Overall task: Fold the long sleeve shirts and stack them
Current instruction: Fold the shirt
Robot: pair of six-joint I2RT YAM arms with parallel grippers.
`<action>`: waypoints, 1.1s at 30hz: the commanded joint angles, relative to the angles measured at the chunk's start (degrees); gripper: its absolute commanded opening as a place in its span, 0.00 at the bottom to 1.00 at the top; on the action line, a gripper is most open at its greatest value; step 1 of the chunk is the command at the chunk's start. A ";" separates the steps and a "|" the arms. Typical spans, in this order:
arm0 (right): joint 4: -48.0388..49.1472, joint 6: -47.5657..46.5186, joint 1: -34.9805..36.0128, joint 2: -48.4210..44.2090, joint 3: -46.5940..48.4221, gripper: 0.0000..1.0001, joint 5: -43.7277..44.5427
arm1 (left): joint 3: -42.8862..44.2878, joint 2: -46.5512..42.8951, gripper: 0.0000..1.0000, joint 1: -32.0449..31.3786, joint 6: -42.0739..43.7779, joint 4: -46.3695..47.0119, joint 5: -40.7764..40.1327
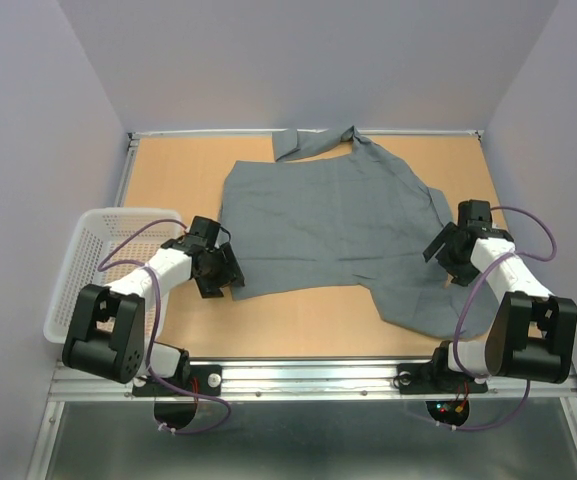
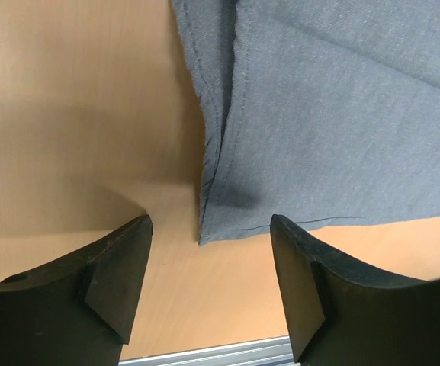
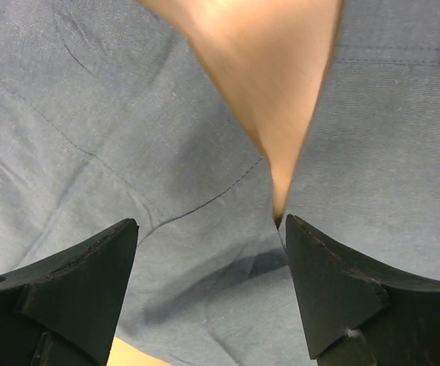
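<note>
Left pincer [image 2: 210, 229], wide apart, hovers by shirt [image 1: 318, 230] corner near white basket [image 1: 128, 212].

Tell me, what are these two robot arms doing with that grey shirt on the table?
A plain grey long-sleeve cloth shirt lies spread out, not yet folded, on the wooden table. The left gripper hovers open over the shirt's near left corner. The right gripper hovers open over its right side, where a sleeve meets the body. Neither grips the cloth. A white plastic mesh basket sits at the table's left edge.
</note>
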 commanded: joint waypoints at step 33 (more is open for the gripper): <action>6.69 3.02 -0.89 0.14 -8.05 0.74 -0.71 | 5.25 6.60 0.05 -5.29 3.60 1.45 -8.40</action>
